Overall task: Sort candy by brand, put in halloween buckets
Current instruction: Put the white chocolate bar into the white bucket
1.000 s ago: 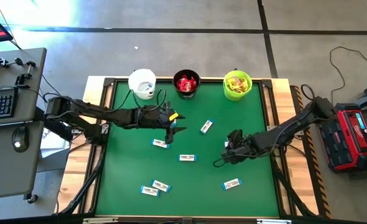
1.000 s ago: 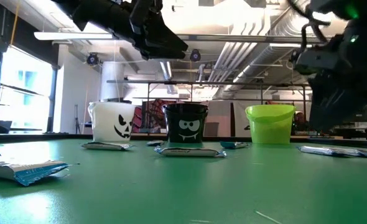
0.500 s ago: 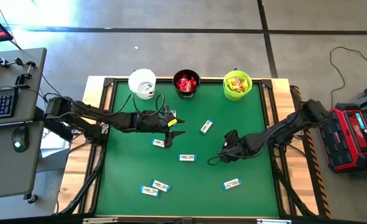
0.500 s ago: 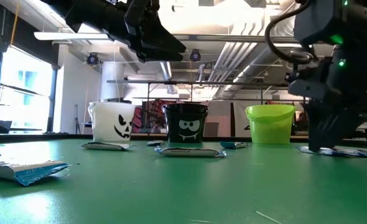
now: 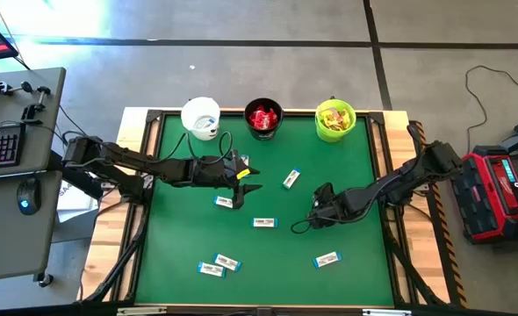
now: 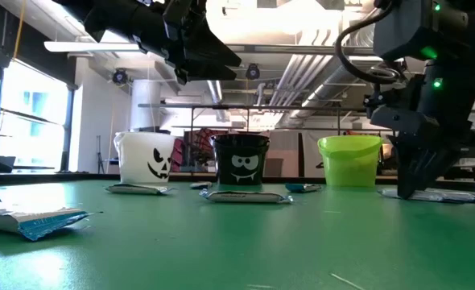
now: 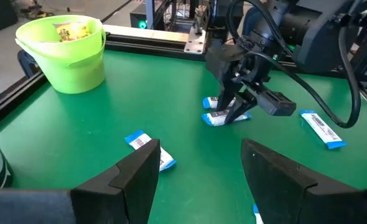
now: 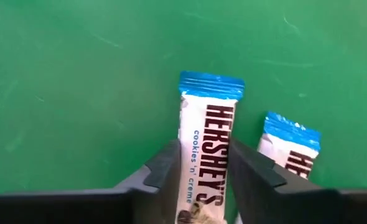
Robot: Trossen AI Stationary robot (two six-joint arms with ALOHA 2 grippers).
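1. I see a green surface (image 5: 347,175) on a concrete workshop floor, with three buckets along its far edge: white bucket (image 5: 201,117) on the left, black bucket (image 5: 262,118) holding red packets, lime bucket (image 5: 335,119) holding yellow ones.
2. Only white-and-blue bars are left loose, scattered across the middle and near side.
3. My right gripper (image 8: 202,180) is down at the surface right of centre, its fingers (image 8: 165,177) straddling one bar (image 8: 205,149) lengthwise and pressing its long edges; a second bar (image 8: 289,146) lies just beside it.
4. I judge the bar light, flat and crinkly, with a slippery wrapper: best pinched across its narrow width, mid-length.
5. My left gripper (image 7: 199,180) hovers left of centre, fingers apart, empty.
6. Compared with a second ago, the right gripper has dropped and its fingers have narrowed onto the bar.
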